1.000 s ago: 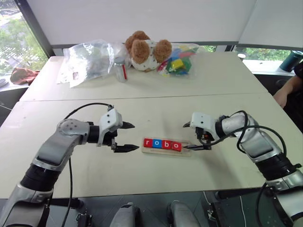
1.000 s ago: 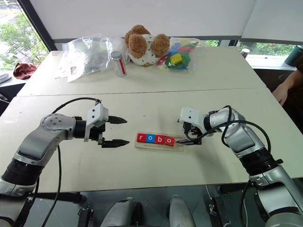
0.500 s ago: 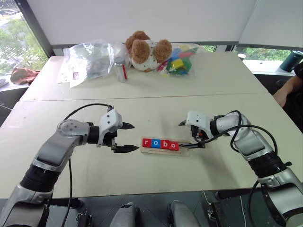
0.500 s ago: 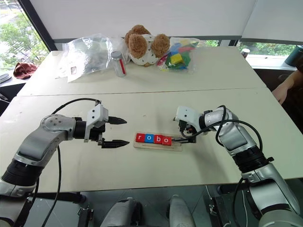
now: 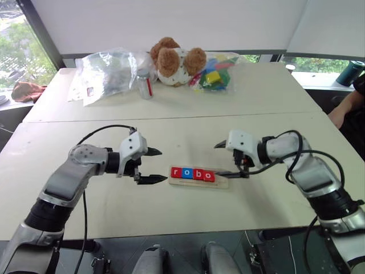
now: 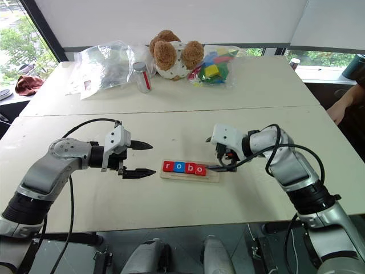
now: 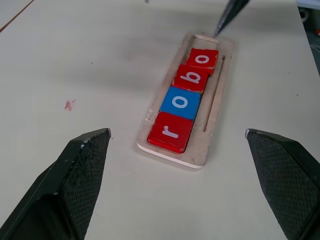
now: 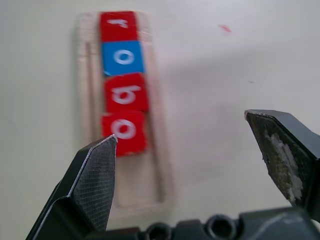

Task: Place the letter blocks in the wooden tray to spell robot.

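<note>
Wooden tray (image 5: 199,177): you see it between both grippers, four letter blocks (image 7: 183,101) reading r-o-b-o inside, last slot bare.
Change: your right gripper (image 5: 227,160) has lifted slightly off the tray's end.
Left gripper (image 5: 154,166): unmoved, just beside the tray.
Fingers: both spread wide, holding nothing.

Silver-grey arms, white wrist housings, black cables, black textured claw fingers (image 7: 80,170).

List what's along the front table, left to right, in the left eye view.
left gripper → wooden tray holding red r, blue o, red b, red o → right gripper.
</note>
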